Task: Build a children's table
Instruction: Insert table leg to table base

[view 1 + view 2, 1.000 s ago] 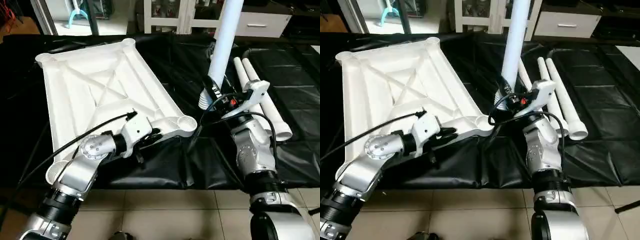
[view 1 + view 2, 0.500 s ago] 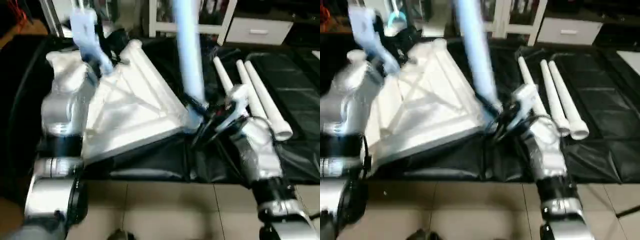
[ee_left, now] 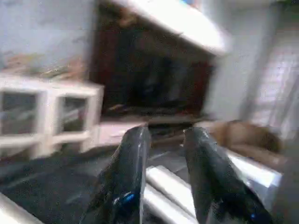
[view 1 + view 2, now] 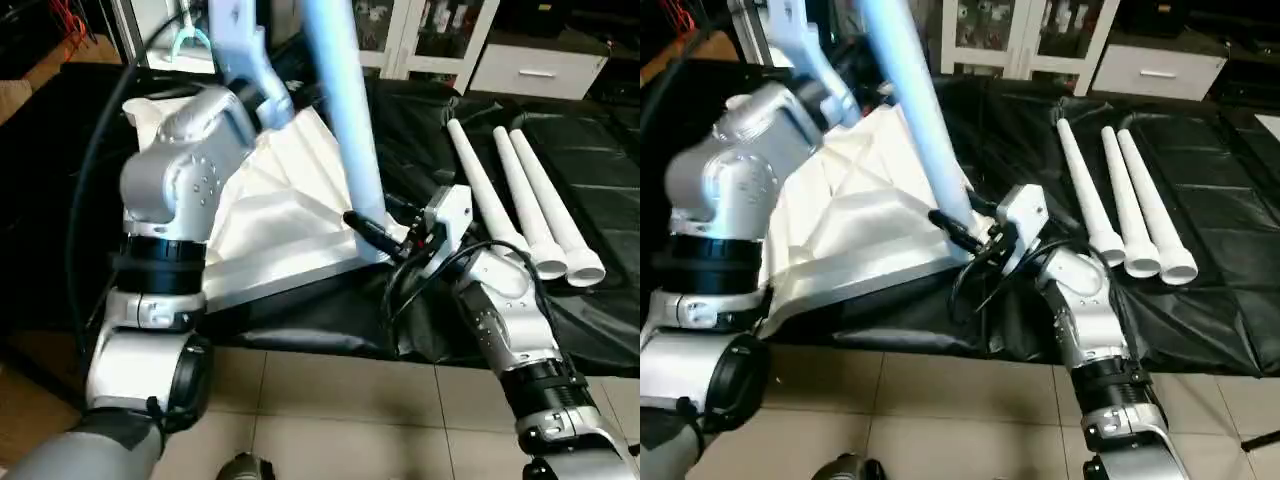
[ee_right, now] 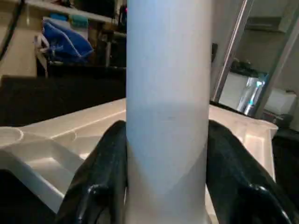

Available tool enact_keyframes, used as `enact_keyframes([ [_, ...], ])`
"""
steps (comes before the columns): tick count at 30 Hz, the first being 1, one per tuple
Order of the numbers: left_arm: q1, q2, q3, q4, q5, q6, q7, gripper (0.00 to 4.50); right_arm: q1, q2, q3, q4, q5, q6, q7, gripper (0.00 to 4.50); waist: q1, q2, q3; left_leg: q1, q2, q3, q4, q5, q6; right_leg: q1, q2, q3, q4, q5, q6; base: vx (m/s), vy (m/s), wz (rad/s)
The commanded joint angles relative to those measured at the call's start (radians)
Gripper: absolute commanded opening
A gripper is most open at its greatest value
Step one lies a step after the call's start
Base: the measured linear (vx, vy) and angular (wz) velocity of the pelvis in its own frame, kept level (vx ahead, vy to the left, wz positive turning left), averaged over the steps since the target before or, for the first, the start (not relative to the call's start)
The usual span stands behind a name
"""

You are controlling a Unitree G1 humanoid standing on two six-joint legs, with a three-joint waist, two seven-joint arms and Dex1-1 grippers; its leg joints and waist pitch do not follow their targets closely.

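Part of the white plastic rectangular tabletop [image 4: 270, 225] is hidden from you behind the raised silver left arm [image 4: 185, 175], so you cannot see its far edge or its left corners. It lies upside down on the black plastic sheet [image 4: 420, 140] that covers the work table, with its ribbed underside facing up, and one near corner is close to the right gripper [image 5: 161, 186].

The right gripper holds the long white tapered tubular leg [image 4: 340, 110]. In the right wrist view you see its two black fingers [image 5: 100, 177] pressed on both sides of the tube. The long axis of this leg is almost upright, leaning a little toward the left at the top, and the upper end is cut off by the picture edge. You cannot make out whether its lower end sits in the corner socket, because the gripper covers that place.

The left gripper [image 3: 163, 172] is lifted high and points away toward the room. Its fingers stand a little apart and hold nothing.

Three more white tubular legs [image 4: 525, 210] lie side by side on the sheet to the right, well apart from the tabletop, wide ends toward you.
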Motion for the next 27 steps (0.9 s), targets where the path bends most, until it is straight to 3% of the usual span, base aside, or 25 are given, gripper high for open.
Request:
enact_keyframes([
  [1,-0.012,-0.004,-0.034,-0.073,-0.064,0.050,-0.040,1.45,0.000,-0.011,0.004,0.012,-0.025,0.011,-0.017,1.87,-0.001,0.000,-0.084,0.054,0.067,-0.030,-0.073,-0.096,0.059,0.028,-0.072,0.030,-0.059,0.173,-0.300,0.000,0.000,0.00],
  [5,-0.003,0.010,-0.046,-0.136,-0.094,0.099,-0.070,1.45,-0.009,-0.013,-0.002,0.027,-0.029,0.011,-0.033,1.86,-0.007,0.001,-0.080,0.056,0.066,-0.030,-0.081,-0.142,0.027,0.025,-0.067,0.032,-0.069,0.093,-0.271,0.000,0.000,0.00],
  [6,0.001,0.012,-0.038,-0.162,-0.099,0.122,-0.075,1.45,-0.019,-0.013,-0.006,0.041,-0.035,0.010,-0.045,1.86,-0.009,-0.002,-0.080,0.056,0.066,-0.030,-0.081,-0.146,0.021,0.025,-0.065,0.032,-0.071,0.085,-0.266,0.000,0.000,0.00],
  [12,0.011,0.014,-0.015,-0.172,-0.109,0.119,-0.053,1.45,-0.031,-0.009,-0.021,0.069,-0.040,0.011,-0.070,1.86,-0.011,0.002,-0.082,0.058,0.065,-0.029,-0.083,-0.143,0.005,0.022,-0.063,0.032,-0.072,0.082,-0.254,0.000,0.000,0.00],
  [14,0.017,0.016,-0.003,-0.161,-0.099,0.106,-0.029,1.45,-0.036,-0.002,-0.038,0.071,-0.026,0.022,-0.083,1.86,-0.013,0.001,-0.084,0.058,0.064,-0.029,-0.082,-0.130,0.007,0.022,-0.061,0.031,-0.069,0.111,-0.253,0.000,0.000,0.00],
  [16,0.036,0.028,0.022,-0.105,-0.047,0.051,0.017,1.45,-0.050,0.008,-0.078,0.079,-0.003,0.045,-0.139,1.86,-0.015,0.002,-0.084,0.056,0.063,-0.028,-0.082,-0.124,0.013,0.023,-0.062,0.032,-0.070,0.127,-0.251,0.000,0.000,0.00],
  [17,0.064,0.052,0.042,-0.042,0.023,-0.001,0.078,1.45,-0.064,0.010,-0.123,0.087,0.017,0.072,-0.205,1.86,-0.015,0.005,-0.086,0.057,0.062,-0.029,-0.081,-0.119,0.014,0.023,-0.062,0.031,-0.070,0.135,-0.246,0.000,0.000,0.00],
  [18,0.064,0.052,0.042,-0.042,0.023,-0.001,0.078,1.45,-0.064,0.010,-0.123,0.087,0.017,0.072,-0.205,1.86,-0.021,0.002,-0.086,0.056,0.059,-0.027,-0.082,-0.123,0.013,0.025,-0.060,0.031,-0.070,0.133,-0.239,0.000,0.000,0.00],
  [19,0.110,0.081,0.063,0.006,0.093,-0.036,0.150,1.45,-0.072,0.002,-0.171,0.091,0.035,0.109,-0.278,1.86,-0.019,0.005,-0.088,0.059,0.061,-0.027,-0.080,-0.127,0.011,0.023,-0.063,0.032,-0.073,0.121,-0.230,0.000,0.000,0.00],
  [20,0.120,0.085,0.067,0.011,0.103,-0.040,0.162,1.45,-0.072,0.000,-0.179,0.091,0.038,0.116,-0.290,1.86,-0.020,0.013,-0.087,0.057,0.061,-0.029,-0.081,-0.124,0.006,0.024,-0.063,0.031,-0.070,0.126,-0.227,0.000,0.000,0.00],
  [21,0.181,0.100,0.090,0.015,0.124,-0.033,0.197,1.45,-0.062,-0.016,-0.216,0.062,0.048,0.179,-0.355,1.86,-0.023,0.012,-0.090,0.059,0.063,-0.031,-0.083,-0.111,-0.008,0.024,-0.058,0.028,-0.068,0.145,-0.216,0.000,0.000,0.00],
  [22,0.255,0.107,0.105,-0.015,0.151,-0.033,0.230,1.45,-0.031,-0.040,-0.239,-0.005,0.068,0.246,-0.376,1.86,-0.024,0.020,-0.091,0.058,0.060,-0.031,-0.082,-0.104,-0.009,0.024,-0.058,0.028,-0.065,0.159,-0.217,0.000,0.000,0.00],
  [23,0.255,0.107,0.105,-0.015,0.151,-0.033,0.230,1.45,-0.031,-0.040,-0.239,-0.005,0.068,0.246,-0.376,1.86,-0.022,0.022,-0.094,0.063,0.064,-0.033,-0.082,-0.088,-0.009,0.026,-0.056,0.026,-0.067,0.183,-0.210,0.000,0.000,0.00],
  [24,0.304,0.111,0.114,-0.038,0.168,-0.033,0.251,1.45,-0.009,-0.056,-0.252,-0.053,0.082,0.291,-0.386,1.86,-0.021,0.017,-0.096,0.059,0.062,-0.032,-0.076,-0.050,0.003,0.028,-0.055,0.026,-0.062,0.242,-0.206,0.000,0.000,0.00],
  [26,0.328,0.106,0.118,-0.062,0.170,-0.027,0.259,1.45,0.007,-0.066,-0.252,-0.084,0.080,0.309,-0.381,1.86,-0.017,0.019,-0.102,0.057,0.057,-0.027,-0.072,-0.041,0.016,0.024,-0.059,0.025,-0.060,0.261,-0.209,0.000,0.000,0.00],
  [27,0.434,0.099,0.097,-0.166,0.208,-0.033,0.275,1.45,0.073,-0.099,-0.251,-0.217,0.079,0.377,-0.367,1.86,-0.013,0.024,-0.102,0.059,0.061,-0.030,-0.073,-0.048,0.014,0.023,-0.059,0.024,-0.062,0.255,-0.210,0.000,0.000,0.00],
])
